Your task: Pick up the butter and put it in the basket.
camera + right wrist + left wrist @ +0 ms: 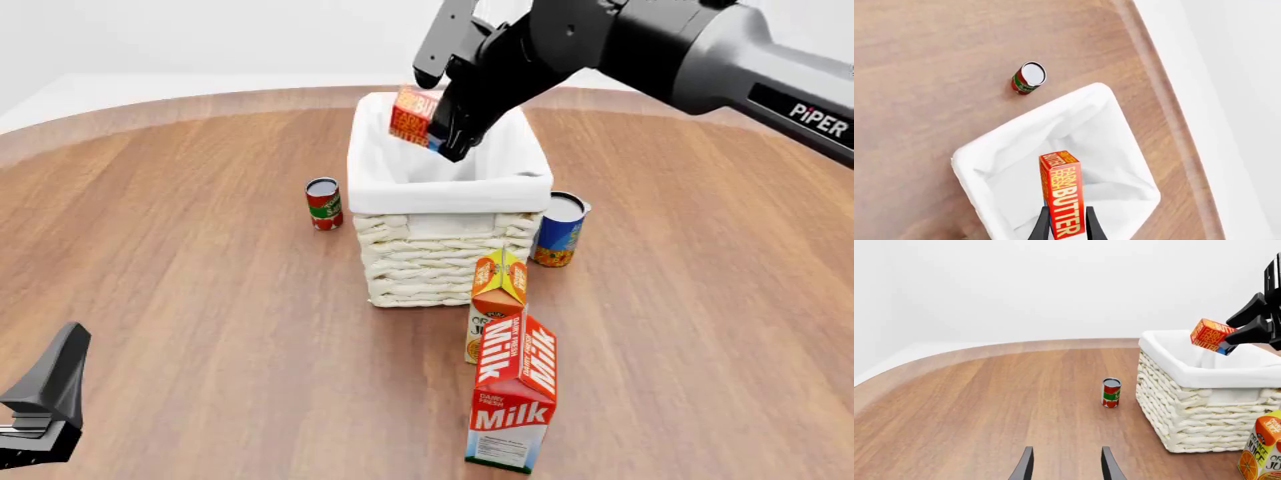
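My right gripper (1067, 220) pinches the butter (1064, 192) by one end above the basket (400, 175); it looks light and stiff. Left gripper (1066, 465) gapes empty.

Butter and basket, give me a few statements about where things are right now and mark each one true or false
1. The right gripper holds the butter above the basket. True.
2. The butter already lies on the basket's liner. False: it is held in the air, clamped between the fingers, over the opening.
3. The left gripper is open and holds nothing. True.
4. The milk carton stands inside the basket. False: it stands on the table, nearer the camera than the basket in the front view.
5. A small red and green can stands on the table left of the basket in the front view. True.
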